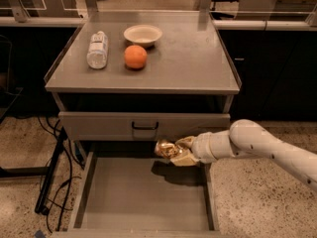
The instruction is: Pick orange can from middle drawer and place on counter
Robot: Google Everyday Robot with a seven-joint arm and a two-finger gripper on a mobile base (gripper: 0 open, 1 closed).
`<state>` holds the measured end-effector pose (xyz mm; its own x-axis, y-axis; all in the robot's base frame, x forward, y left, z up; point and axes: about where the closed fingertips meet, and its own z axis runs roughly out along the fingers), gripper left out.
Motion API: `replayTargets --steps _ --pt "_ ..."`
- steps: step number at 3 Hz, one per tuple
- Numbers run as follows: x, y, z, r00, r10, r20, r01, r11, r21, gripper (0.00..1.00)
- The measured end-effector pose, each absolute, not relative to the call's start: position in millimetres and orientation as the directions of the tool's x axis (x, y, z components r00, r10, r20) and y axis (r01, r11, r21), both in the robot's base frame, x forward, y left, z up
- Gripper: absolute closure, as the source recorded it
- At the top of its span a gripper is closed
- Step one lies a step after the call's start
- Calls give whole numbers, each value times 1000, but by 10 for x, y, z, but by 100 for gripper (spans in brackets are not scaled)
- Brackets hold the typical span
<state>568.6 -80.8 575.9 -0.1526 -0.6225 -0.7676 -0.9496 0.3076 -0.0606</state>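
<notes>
The orange can (167,148), shiny orange and gold, is held in my gripper (179,151) above the open middle drawer (129,197), near its back right corner. The gripper is shut on it and casts a shadow on the bare drawer floor. My white arm (257,145) reaches in from the right. The counter (188,58) is the grey cabinet top above, with thin raised rims.
On the counter lie a clear plastic bottle (97,49), a round orange fruit (135,56) and a white bowl (142,34). A shut drawer front with a black handle (144,126) sits above the open drawer. Black cables (54,177) hang at the left.
</notes>
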Motion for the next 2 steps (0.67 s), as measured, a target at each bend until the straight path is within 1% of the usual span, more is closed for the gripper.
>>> replayTargets --steps 2 --pt "5691 -915 7232 17 -638 -770 -936 262 -237 100"
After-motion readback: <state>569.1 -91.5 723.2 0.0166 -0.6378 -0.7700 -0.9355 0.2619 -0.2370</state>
